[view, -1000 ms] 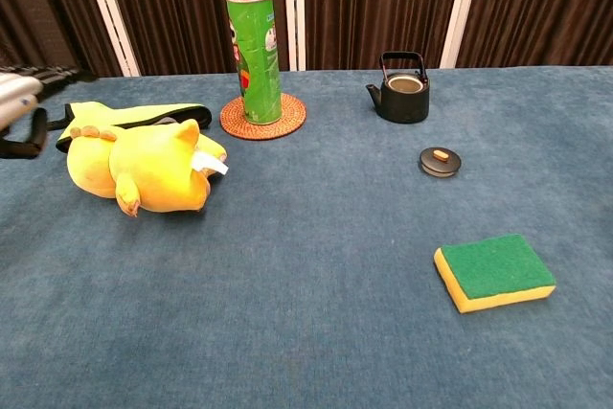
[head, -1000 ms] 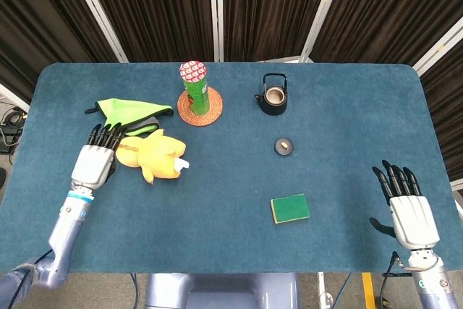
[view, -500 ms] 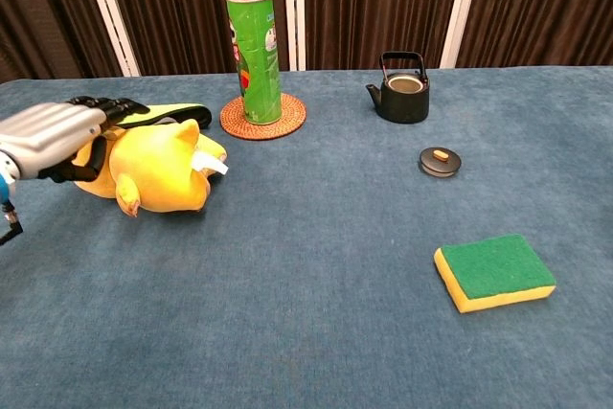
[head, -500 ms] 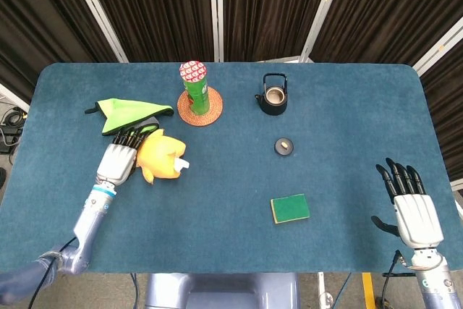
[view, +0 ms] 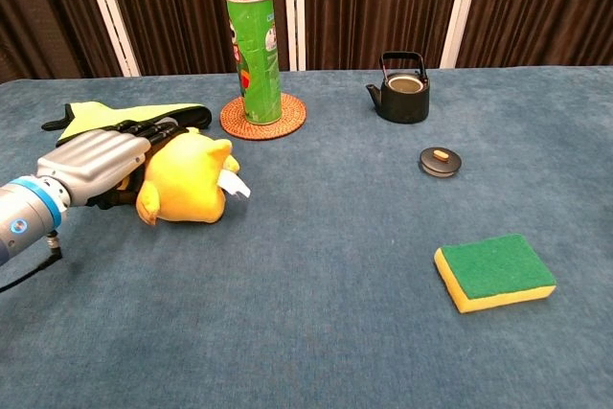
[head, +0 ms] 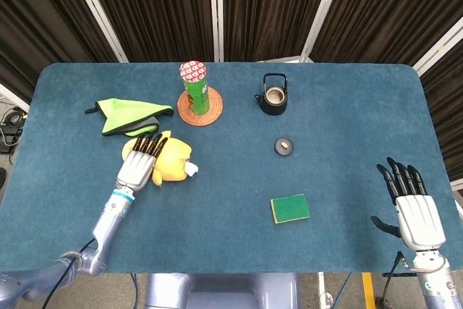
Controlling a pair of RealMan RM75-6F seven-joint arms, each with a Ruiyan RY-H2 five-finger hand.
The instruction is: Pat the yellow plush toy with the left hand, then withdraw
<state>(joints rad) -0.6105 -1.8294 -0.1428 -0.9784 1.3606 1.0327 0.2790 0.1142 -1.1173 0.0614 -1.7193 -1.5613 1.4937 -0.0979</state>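
Overhead, blue table (head: 347, 106); dark curtains (head: 268, 5)

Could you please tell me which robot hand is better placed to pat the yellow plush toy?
Left: the left robot hand already presses against the yellow plush toy; the right robot hand sits far across the blue table.

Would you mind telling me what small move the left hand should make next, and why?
Probably a short lift straight up, clear of the toy, then back toward the near table edge. The left hand is low, pressed against the side of the yellow plush toy, so the pat looks delivered and only the withdrawal appears left. Lifting first should avoid dragging the toy.
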